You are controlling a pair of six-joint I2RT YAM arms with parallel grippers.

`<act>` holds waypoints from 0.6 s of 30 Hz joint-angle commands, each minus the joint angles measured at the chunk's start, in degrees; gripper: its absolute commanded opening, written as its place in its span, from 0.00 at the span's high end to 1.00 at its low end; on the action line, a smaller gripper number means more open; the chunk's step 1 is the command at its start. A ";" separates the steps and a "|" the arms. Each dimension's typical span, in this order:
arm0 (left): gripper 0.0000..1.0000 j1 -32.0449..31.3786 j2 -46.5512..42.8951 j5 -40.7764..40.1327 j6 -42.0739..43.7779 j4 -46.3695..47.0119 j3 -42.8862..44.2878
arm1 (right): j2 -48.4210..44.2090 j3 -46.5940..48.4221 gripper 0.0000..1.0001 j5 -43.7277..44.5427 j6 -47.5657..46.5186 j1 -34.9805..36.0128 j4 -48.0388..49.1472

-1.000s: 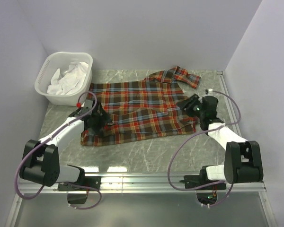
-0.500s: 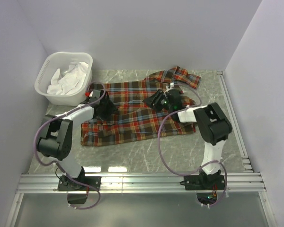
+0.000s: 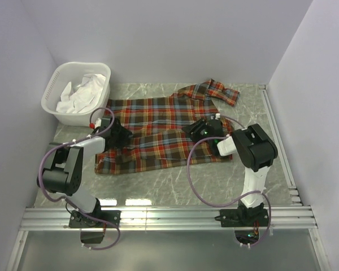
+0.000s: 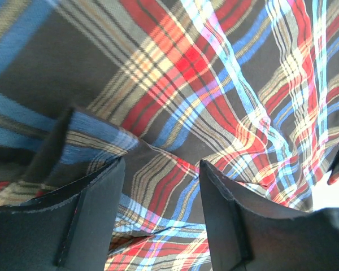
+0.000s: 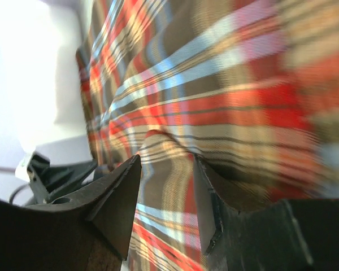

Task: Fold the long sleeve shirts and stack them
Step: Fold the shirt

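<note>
One plaid long sleeve shirt (image 3: 158,121) lies spread on the marble table, with its collar and one cuffed sleeve (image 3: 220,91) toward the back right. My left gripper (image 3: 117,134) is low on the shirt's left side. In the left wrist view its fingers (image 4: 96,214) press into the shirt (image 4: 203,73), and a pucker of cloth fills the gap between them. My right gripper (image 3: 196,130) rests on the shirt's right half. There a raised ridge of the plaid shirt (image 5: 226,84) sits loose between the part-open fingers (image 5: 116,197).
A white laundry basket (image 3: 50,97) holding white cloth (image 3: 82,93) stands at the back left, close to the shirt's left edge. Walls close in the table on the left, back and right. A bare strip of marble (image 3: 175,180) runs along the front.
The right gripper has swung left from the shirt's right edge onto its middle. The left gripper went down and sideways, and its jaws narrowed onto the cloth.
</note>
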 commanded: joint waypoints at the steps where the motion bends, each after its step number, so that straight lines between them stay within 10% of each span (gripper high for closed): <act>1: 0.37 2.10 -2.43 -5.47 -1.06 -6.40 -4.08 | -3.01 -3.62 0.50 7.70 -0.81 -2.12 -3.51; 18: 0.31 2.37 -25.02 -6.35 5.89 -24.94 -2.38 | -25.59 -4.68 0.50 -3.69 -13.47 -4.41 -20.12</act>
